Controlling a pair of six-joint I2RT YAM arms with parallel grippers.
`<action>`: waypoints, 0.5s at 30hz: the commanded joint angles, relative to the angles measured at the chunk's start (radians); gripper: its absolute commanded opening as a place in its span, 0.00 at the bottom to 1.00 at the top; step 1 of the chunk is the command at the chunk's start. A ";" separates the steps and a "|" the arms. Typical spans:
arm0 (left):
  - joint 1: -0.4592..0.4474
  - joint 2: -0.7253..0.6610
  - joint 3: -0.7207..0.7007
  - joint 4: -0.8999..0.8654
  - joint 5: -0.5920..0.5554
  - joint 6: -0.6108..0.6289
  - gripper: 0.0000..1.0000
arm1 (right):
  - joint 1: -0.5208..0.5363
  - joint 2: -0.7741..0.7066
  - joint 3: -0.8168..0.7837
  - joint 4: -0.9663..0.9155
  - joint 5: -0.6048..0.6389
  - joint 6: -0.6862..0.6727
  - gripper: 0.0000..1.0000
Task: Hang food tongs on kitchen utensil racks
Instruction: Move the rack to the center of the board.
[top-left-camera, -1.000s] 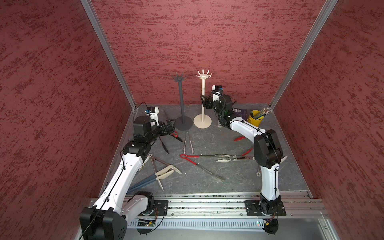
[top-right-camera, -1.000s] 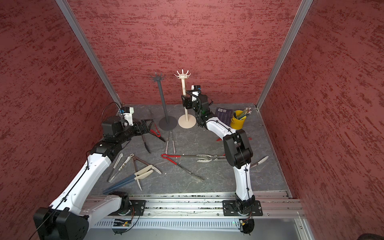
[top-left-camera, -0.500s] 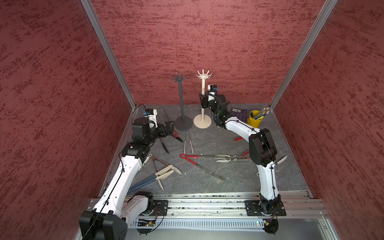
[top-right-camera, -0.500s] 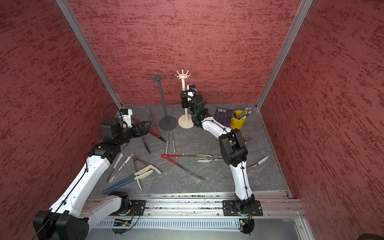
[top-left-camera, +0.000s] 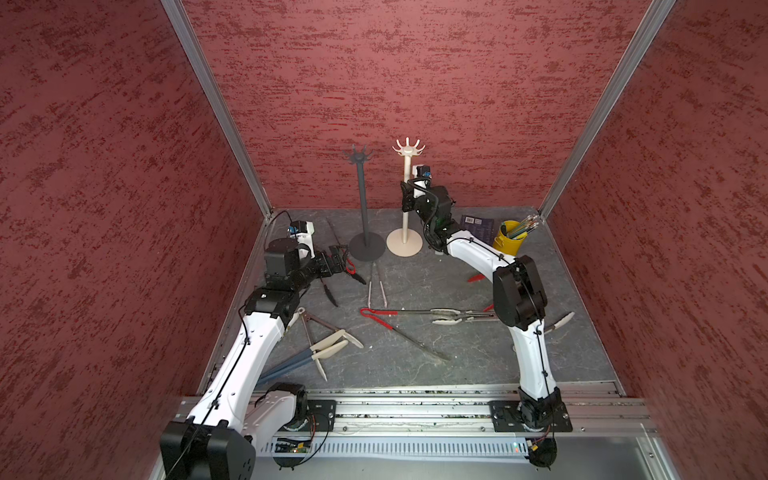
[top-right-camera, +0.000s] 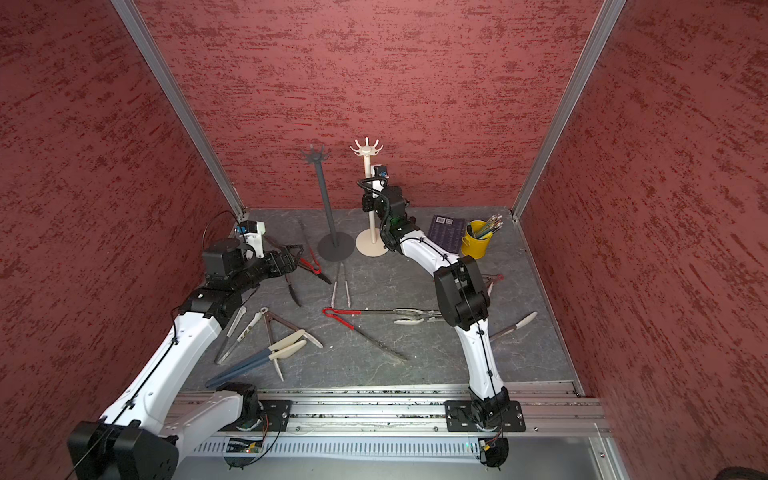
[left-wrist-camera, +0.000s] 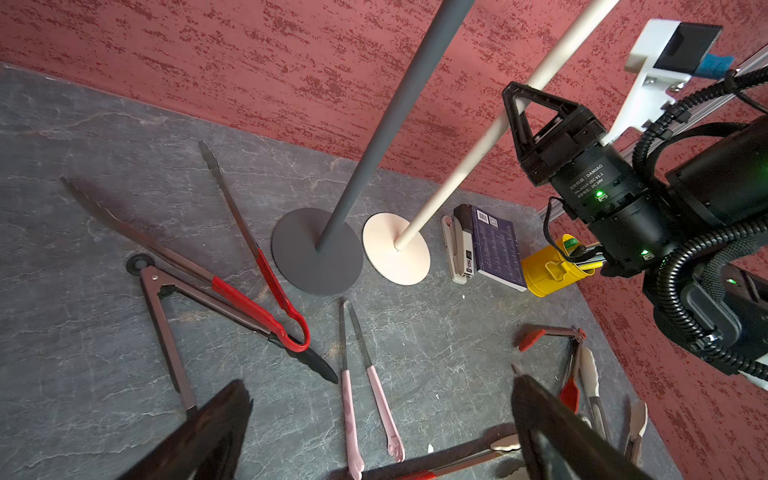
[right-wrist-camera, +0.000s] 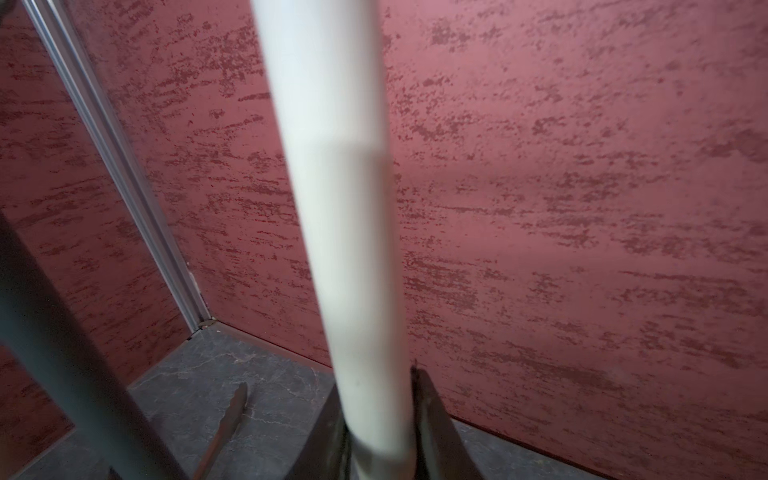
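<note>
Step, judged: cream rack (top-left-camera: 405, 228) steadied. Right jaws clamped on its pole, mid-height; grip to be held square, pole upright. Left jaws apart over tongs (top-left-camera: 376, 319); all on bench (top-left-camera: 457, 365), none hung.

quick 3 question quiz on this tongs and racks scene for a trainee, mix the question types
1. Multiple choice: what is the right gripper closed around?
A. dark grey rack
B. cream-white rack
C. yellow cup
2. True or false: a pair of tongs hangs from a rack's hooks.
3. Fill in: the left gripper has its jaws ____.

Key: 1 B; 2 false; 3 open
</note>
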 joint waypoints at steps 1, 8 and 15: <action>0.011 -0.003 -0.011 0.023 0.015 -0.010 1.00 | 0.009 0.005 0.026 0.002 0.006 0.017 0.15; 0.011 0.009 -0.010 0.034 0.018 -0.016 1.00 | 0.027 -0.050 -0.024 0.013 0.019 -0.026 0.01; 0.009 0.029 -0.006 0.060 0.033 -0.037 1.00 | 0.046 -0.155 -0.137 0.043 0.041 -0.067 0.00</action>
